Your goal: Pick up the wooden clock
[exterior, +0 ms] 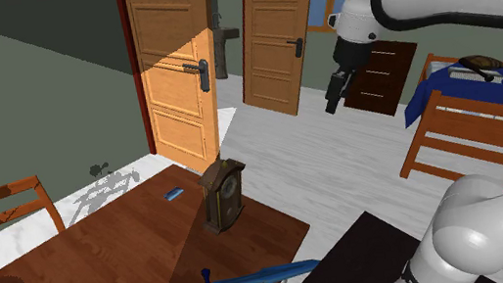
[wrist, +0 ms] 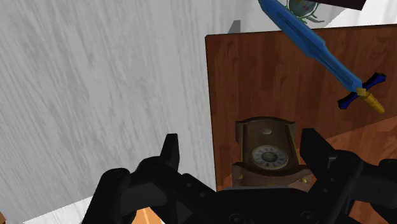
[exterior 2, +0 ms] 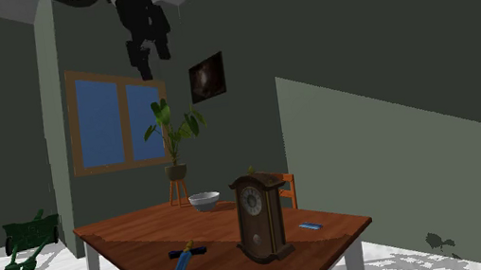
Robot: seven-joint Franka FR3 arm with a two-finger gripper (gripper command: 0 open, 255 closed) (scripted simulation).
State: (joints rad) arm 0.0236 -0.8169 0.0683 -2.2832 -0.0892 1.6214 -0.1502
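Observation:
A dark brown wooden clock (exterior: 224, 196) with a round pale dial stands upright on the brown table (exterior: 108, 272), close to its edge. In the second exterior view the clock (exterior 2: 261, 217) is at the table's near right part. My black gripper (exterior: 334, 102) hangs high in the air, well above the clock and off to the shoulder view's right. Seen from the second exterior view, the gripper (exterior 2: 149, 60) is up near the ceiling. In the wrist view the gripper (wrist: 242, 149) is open, and the clock (wrist: 267, 153) shows far below between its fingers, untouched.
A blue sword with a gold hilt (exterior: 252, 280) lies on the table near the clock, and a small blue object (exterior: 174, 193) lies beyond it. A white bowl (exterior 2: 204, 200) sits at the far end. A chair (exterior: 1, 208), wooden doors (exterior: 175, 71) and a bed (exterior: 476, 98) surround the table.

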